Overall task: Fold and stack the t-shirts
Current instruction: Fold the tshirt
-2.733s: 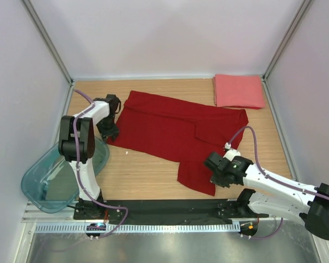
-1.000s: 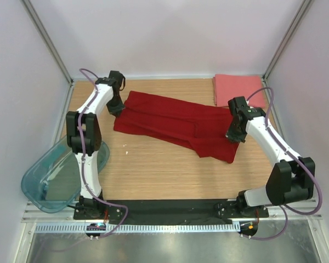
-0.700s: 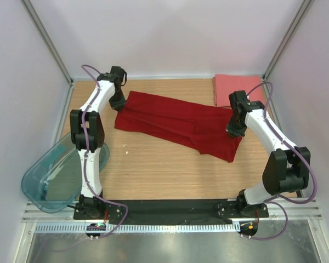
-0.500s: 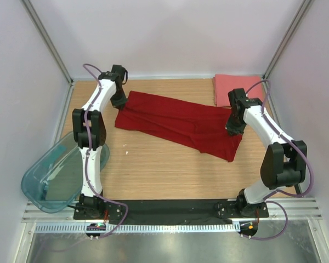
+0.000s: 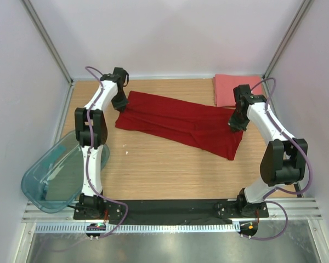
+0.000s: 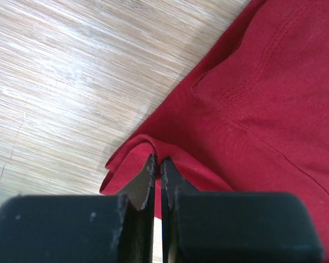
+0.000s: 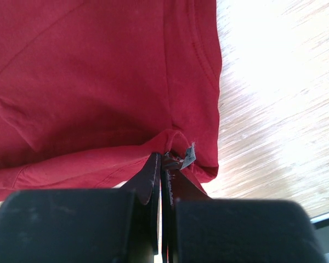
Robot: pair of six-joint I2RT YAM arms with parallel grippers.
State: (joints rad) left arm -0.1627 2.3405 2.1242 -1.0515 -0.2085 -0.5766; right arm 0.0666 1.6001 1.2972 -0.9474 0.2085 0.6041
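Note:
The dark red t-shirt (image 5: 178,123) lies folded lengthwise as a long slanted band across the table's far half. My left gripper (image 5: 120,104) is shut on its far-left corner; in the left wrist view the red t-shirt's (image 6: 252,104) hem is pinched in the left gripper (image 6: 157,162). My right gripper (image 5: 235,125) is shut on the cloth's right edge; in the right wrist view the right gripper (image 7: 163,158) pinches the red t-shirt (image 7: 98,82) beside a small grey tag (image 7: 188,156). The salmon-pink t-shirt (image 5: 238,90) lies folded at the back right corner.
A translucent teal bin (image 5: 55,178) sits at the near left, partly over the table's edge. White walls and metal posts close in the back and sides. Bare wooden tabletop (image 5: 164,170) stretches in front of the red shirt.
Both arms have carried the shirt's near edge to the far side, folding it into a narrower band. In the last second the grippers drifted slightly farther back and the right end flattened.

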